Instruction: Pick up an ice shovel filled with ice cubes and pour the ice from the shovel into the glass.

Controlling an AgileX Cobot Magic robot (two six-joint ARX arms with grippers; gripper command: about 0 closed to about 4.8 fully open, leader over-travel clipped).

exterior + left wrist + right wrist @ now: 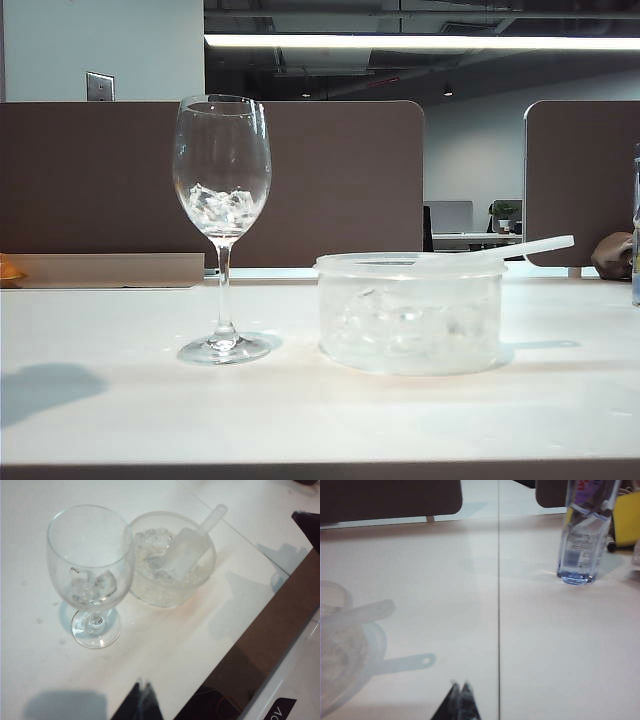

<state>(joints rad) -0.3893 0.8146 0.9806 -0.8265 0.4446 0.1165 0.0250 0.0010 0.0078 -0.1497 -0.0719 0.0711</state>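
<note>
Tub (pixel 410 315) nearest, ice shovel (pixel 500 252) lying across its rim, handle toward 3 o'clock. Glass (pixel 222 225) at tub's 9 o'clock holds ice cubes (pixel 222 207). Left hand (pixel 142 700) and right hand (pixel 460 702) both closed, empty, above surface (pixel 300 420).

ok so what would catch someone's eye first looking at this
The tall glass stands left on the white table with ice cubes in its bowl. Beside it to the right sits the round tub of ice, the ice shovel resting across its rim.

Brown partitions (pixel 340 180), ceiling strip light (pixel 420 42)
</note>
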